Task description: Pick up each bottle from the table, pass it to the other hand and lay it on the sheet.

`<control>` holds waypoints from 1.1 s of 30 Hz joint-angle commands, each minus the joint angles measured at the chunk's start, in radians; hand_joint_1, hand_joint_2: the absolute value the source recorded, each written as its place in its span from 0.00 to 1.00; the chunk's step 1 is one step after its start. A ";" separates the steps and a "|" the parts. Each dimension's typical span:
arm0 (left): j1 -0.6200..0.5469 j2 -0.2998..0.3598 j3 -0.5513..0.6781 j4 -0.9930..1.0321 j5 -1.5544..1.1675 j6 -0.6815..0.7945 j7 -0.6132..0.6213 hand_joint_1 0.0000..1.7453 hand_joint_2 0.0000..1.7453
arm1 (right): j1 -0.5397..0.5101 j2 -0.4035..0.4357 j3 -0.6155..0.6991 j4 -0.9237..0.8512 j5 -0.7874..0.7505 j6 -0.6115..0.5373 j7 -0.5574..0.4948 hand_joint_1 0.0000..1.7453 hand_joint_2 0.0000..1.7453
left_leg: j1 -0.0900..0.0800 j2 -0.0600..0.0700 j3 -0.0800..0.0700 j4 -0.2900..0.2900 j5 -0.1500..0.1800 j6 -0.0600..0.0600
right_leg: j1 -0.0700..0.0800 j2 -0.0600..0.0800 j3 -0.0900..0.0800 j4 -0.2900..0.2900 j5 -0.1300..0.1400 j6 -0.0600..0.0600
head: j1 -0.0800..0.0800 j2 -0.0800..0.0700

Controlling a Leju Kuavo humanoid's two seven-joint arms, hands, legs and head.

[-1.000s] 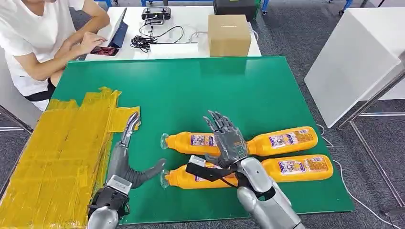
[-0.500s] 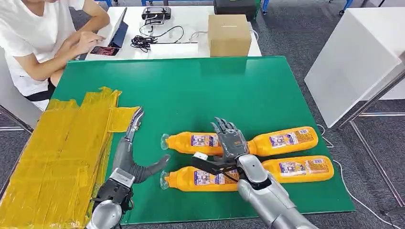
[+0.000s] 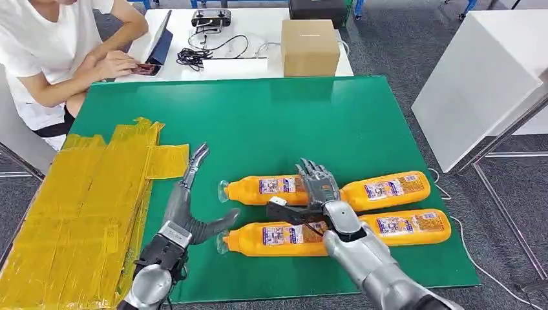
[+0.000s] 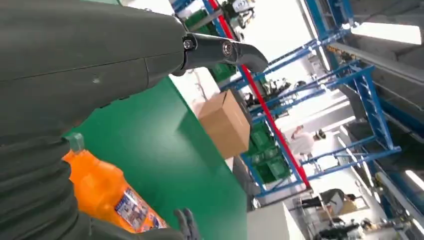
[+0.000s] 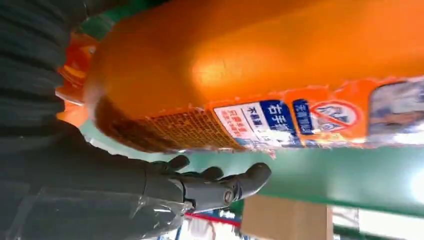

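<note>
Four orange bottles lie on their sides on the green mat: far-left bottle (image 3: 265,188), far-right bottle (image 3: 386,188), near-left bottle (image 3: 268,238), near-right bottle (image 3: 407,226). My right hand (image 3: 318,194) hovers low over the middle of the group, fingers spread, thumb (image 3: 284,212) down between the two left bottles. In the right wrist view a bottle (image 5: 260,65) lies close to the palm and the fingers (image 5: 215,186) are stretched out, holding nothing. My left hand (image 3: 189,206) is open beside the bottle caps, fingers pointing away from me. The yellow sheet (image 3: 77,206) lies at the left.
A person (image 3: 45,58) sits at the far left at a laptop (image 3: 155,45). A cardboard box (image 3: 310,46) and cables (image 3: 200,55) rest on the white table behind. A white panel (image 3: 478,84) stands at the right. The far half of the green mat (image 3: 258,116) is bare.
My right hand has come down and nearer over the bottles, thumb now down between the two left ones. My left hand has shifted right and forward toward the bottle caps. The bottles have not moved.
</note>
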 commanded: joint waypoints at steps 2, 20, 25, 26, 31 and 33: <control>-0.091 -0.003 -0.051 0.134 0.025 -0.012 -0.006 0.00 1.00 | -0.168 0.026 -0.045 0.308 -0.022 0.075 -0.020 0.83 1.00 | 0.000 -0.001 0.002 -0.001 0.000 0.000 | 0.000 -0.001 0.002 -0.001 0.000 0.000 | 0.000 0.000; -0.099 0.000 -0.069 0.160 0.059 -0.002 -0.020 0.00 1.00 | -0.176 0.026 -0.039 0.337 -0.018 0.058 -0.056 1.00 1.00 | 0.000 -0.002 0.006 -0.001 0.000 0.000 | 0.000 -0.002 0.007 -0.002 -0.001 0.001 | 0.000 0.000; -0.070 0.000 -0.060 0.120 0.062 0.003 -0.017 0.00 1.00 | -0.101 0.026 -0.163 0.221 -0.105 -0.240 -0.126 1.00 1.00 | 0.000 -0.003 0.004 -0.001 0.000 0.000 | 0.000 -0.003 0.005 -0.002 -0.001 0.000 | 0.000 0.000; -0.063 -0.002 -0.056 0.111 0.067 0.006 -0.014 0.00 1.00 | -0.063 0.032 -0.213 0.152 -0.146 -0.349 -0.179 1.00 1.00 | 0.000 -0.003 0.006 -0.001 0.000 0.000 | 0.000 -0.003 0.007 -0.002 -0.002 0.001 | 0.000 0.000; -0.048 0.002 -0.035 0.085 0.155 -0.012 -0.003 0.00 1.00 | 0.121 0.077 -0.360 -0.216 -0.460 -0.384 -0.431 1.00 1.00 | 0.000 0.000 0.002 0.000 -0.001 0.000 | 0.001 0.000 0.003 -0.001 -0.001 0.000 | 0.000 0.000; -0.049 0.006 -0.028 0.080 0.212 -0.047 0.006 0.00 1.00 | 0.183 0.093 -0.372 -0.339 -0.573 -0.343 -0.482 1.00 1.00 | 0.000 -0.001 0.006 0.000 -0.004 -0.001 | 0.000 -0.001 0.008 0.000 -0.004 0.000 | 0.000 0.000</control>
